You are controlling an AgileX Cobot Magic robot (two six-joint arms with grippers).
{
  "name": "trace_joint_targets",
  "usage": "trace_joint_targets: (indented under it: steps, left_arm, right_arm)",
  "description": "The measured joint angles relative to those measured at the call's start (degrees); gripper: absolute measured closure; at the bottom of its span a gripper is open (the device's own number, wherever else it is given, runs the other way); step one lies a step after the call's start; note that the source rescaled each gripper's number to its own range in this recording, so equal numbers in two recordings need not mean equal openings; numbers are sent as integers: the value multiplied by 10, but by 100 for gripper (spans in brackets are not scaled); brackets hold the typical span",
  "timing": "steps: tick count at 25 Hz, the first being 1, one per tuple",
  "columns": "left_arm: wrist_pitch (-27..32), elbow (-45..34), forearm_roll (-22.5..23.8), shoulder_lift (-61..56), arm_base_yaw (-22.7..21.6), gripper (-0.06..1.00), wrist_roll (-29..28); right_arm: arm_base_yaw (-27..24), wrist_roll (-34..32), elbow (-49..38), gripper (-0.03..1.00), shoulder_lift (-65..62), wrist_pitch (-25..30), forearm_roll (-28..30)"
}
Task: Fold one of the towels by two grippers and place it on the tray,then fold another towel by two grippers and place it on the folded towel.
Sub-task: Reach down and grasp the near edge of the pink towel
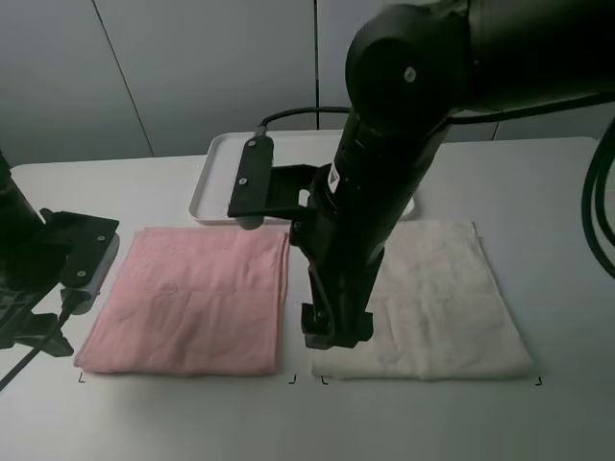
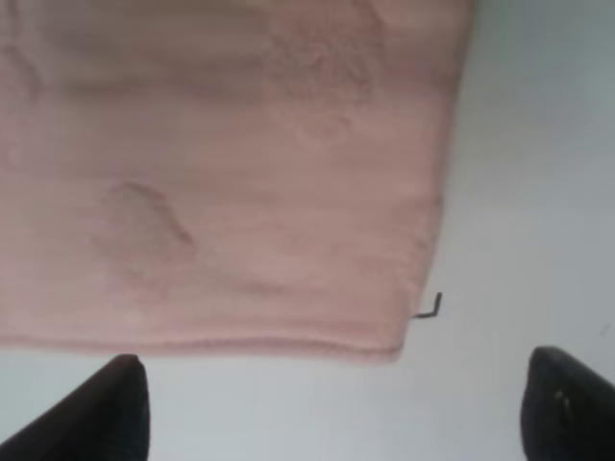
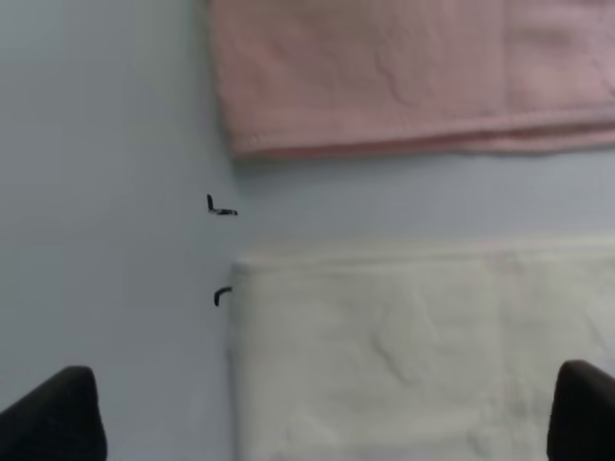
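Note:
The pink towel [image 1: 192, 298] lies flat on the table at front left, and the cream towel [image 1: 447, 298] lies flat to its right. Behind them the white tray [image 1: 219, 173] is partly hidden by the right arm. My left gripper [image 1: 48, 336] stands open just off the pink towel's left edge; the left wrist view has the pink towel [image 2: 221, 173] ahead of the open left gripper [image 2: 332, 413]. My right gripper [image 1: 336, 331] hangs open over the gap between the towels near their front corners. In the right wrist view the open right gripper [image 3: 322, 423] faces the cream towel [image 3: 423, 346] and the pink towel [image 3: 404, 77].
Small black corner marks [image 1: 293, 379] are drawn on the table at the towels' front corners. A black cable [image 1: 288, 115] runs over the tray. The bulky right arm [image 1: 404, 125] blocks the middle of the exterior high view. More cables [image 1: 601, 192] hang at the far right.

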State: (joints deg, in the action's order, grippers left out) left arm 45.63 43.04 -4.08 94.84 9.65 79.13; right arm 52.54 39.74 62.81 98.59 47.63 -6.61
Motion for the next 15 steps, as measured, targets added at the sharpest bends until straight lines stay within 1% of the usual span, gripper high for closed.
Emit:
trace_joint_targets:
  steps: [2, 6, 11, 15]
  left_arm:
    - [-21, -24, 13, 0, 8, -5, 0]
    - [-52, -56, 60, 0, 9, -5, -30]
    - [-75, -62, 63, 9, 9, -5, -38]
    - [-82, -62, 63, 30, 9, -5, -39]
  right_arm:
    - [25, -3, 0, -3, 18, -14, 13]
    - [60, -9, 9, -3, 50, -25, 16]
    - [90, -15, 54, -3, 93, -22, 18]
    - [96, -18, 82, -3, 115, -12, 19]
